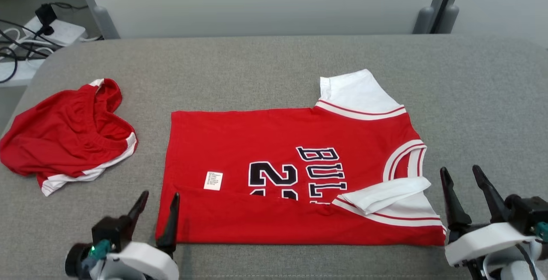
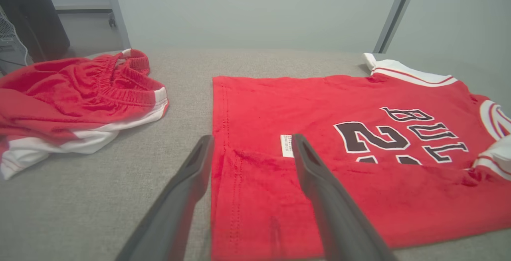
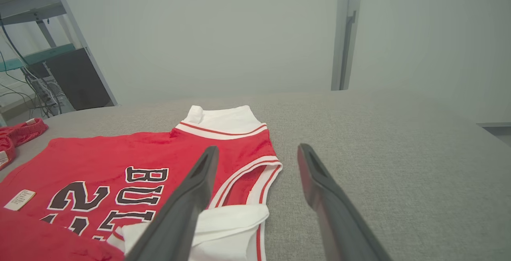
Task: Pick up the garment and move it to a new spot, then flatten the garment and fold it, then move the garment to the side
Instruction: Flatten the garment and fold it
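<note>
Red jersey with white sleeves and black lettering (image 1: 274, 143) lies flat, centre of the grey fabric table (image 1: 257, 66), its 6 o'clock edge folded over | I see my left gripper (image 1: 160, 194) spread wide at its 7 o'clock corner | right gripper (image 1: 459, 168) spread too, at 4 o'clock, beside the cloth | crumpled red shorts (image 1: 64, 138) at 9 o'clock

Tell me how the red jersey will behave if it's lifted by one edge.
The red jersey is probably floppy: its near edge is folded over and lies flat. It looks thin, so likely light. Its white sleeve lies doubled over, so it may flop open when lifted.
</note>
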